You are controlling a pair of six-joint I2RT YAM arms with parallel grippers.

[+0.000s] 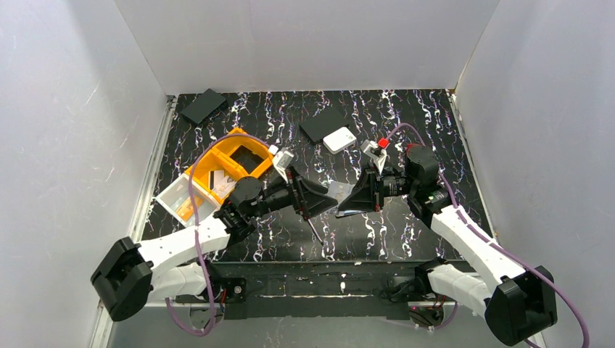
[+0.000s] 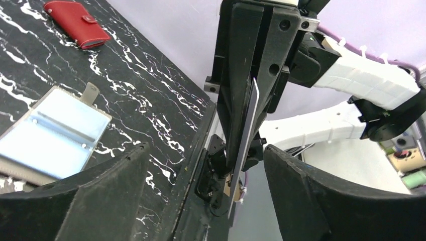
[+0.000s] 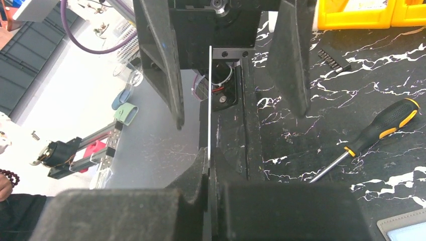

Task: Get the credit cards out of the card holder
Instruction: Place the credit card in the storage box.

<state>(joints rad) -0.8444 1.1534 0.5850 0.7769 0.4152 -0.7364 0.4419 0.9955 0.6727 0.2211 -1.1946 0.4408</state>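
One credit card stands edge-on in the air over the middle of the table. My right gripper is shut on its end. My left gripper is open, its fingers wide on either side of the card without touching it; from the left wrist the card shows as a thin pale strip. The card holder lies open on the table beside the grippers, pale blue inside, snap tab pointing away. In the top view the left gripper and right gripper meet tip to tip mid-table, and the holder is mostly hidden under them.
A black and yellow screwdriver lies on the marbled table near the grippers. An orange bin and a white tray stand at the left. A white square box and flat black rectangles lie at the back. A red wallet lies further off.
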